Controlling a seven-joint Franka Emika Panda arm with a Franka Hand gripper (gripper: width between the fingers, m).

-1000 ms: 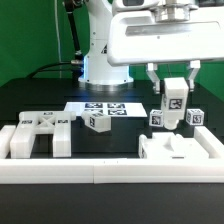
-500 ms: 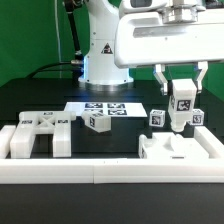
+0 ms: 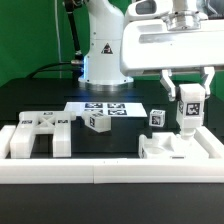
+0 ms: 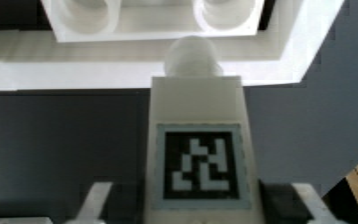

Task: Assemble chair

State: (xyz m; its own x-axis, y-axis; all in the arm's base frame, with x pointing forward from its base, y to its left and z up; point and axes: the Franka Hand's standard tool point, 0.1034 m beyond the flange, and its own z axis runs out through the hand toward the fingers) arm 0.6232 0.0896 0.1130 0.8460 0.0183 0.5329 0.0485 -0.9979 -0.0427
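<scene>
White fingers (image 4: 101, 205) of the gripper (image 3: 189, 92) are closed on a leg block (image 3: 189, 116), one on each side of its upper part. The block hangs upright with its black-and-white tag (image 3: 190, 103) facing the exterior camera. In the wrist view the tag (image 4: 202, 157) fills the block's near face, and a rounded peg (image 4: 194, 55) at the block's far end points away from the gripper.

Directly below the gripper lies the slab (image 3: 175, 152), a chunky white piece with a notched upper edge. In the wrist view the slab (image 4: 158, 45) shows two round sockets beyond the peg. Whether the peg touches the slab cannot be told.

Just beside the gripper, on the exterior view's left, a small tagged cube (image 3: 157, 117) sits on the black table (image 3: 115, 143). Farther that way lies the marker board (image 3: 105, 107), with a second leg block at its near edge. Well apart from the gripper, at the far exterior left, stands a white side piece (image 3: 40, 135). A long white rail (image 3: 100, 172) runs along the table's near edge, below and in front of the gripper.
</scene>
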